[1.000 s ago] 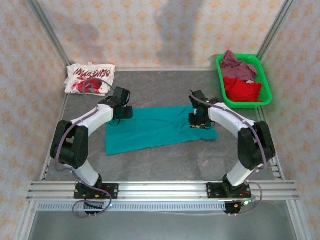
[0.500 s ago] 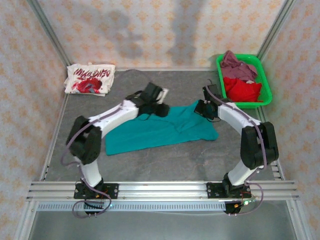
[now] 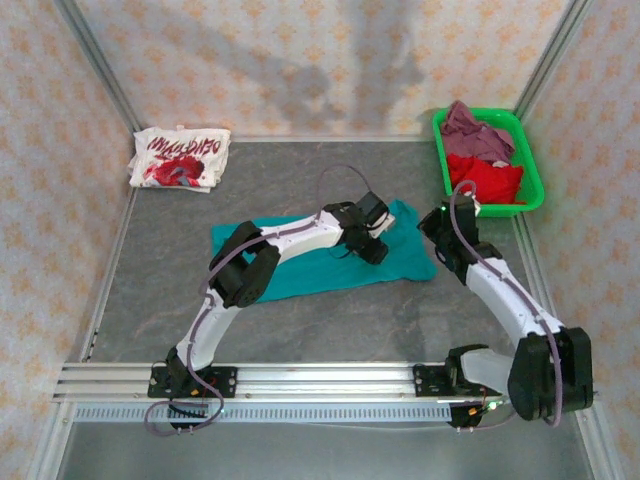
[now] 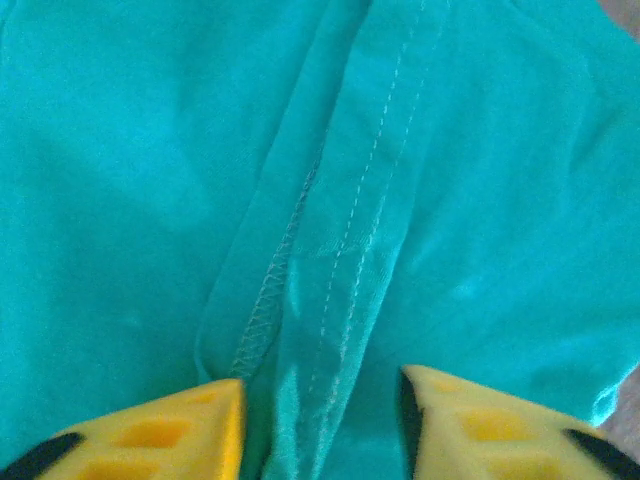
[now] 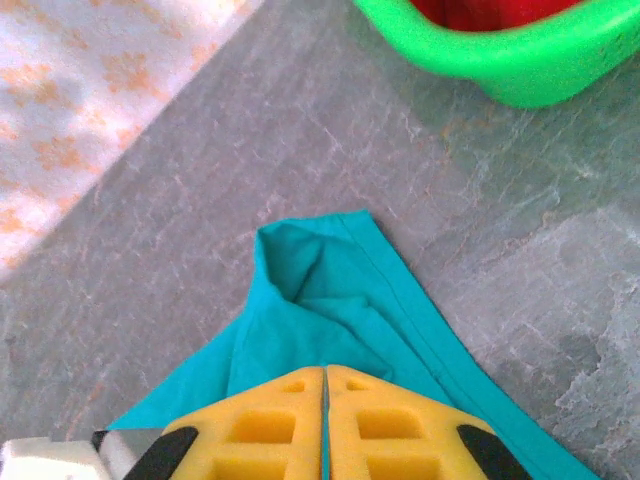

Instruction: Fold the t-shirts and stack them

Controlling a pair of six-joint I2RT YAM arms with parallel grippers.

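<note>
Now the teal t-shirt point(image 3: 300, 262) lies folded lengthwise into a long strip. Its stitched seam fold runs straight between the jaws of the left gripper point(image 4: 320, 405), which stand partly apart over the cloth with nothing pinched yet. A second ago that arm sat at the shirt's other end; it has swung across toward the right arm's side. The right gripper point(image 5: 325, 400) has backed off to the shirt's edge, pads pressed together, with a peaked corner just ahead of them; cannot tell if cloth is nipped. The green basket point(image 5: 500, 70) lies further ahead of those jaws. Likely a fold grab is being set up. The white t-shirt point(image 3: 180, 158) is already folded, well apart.
</note>
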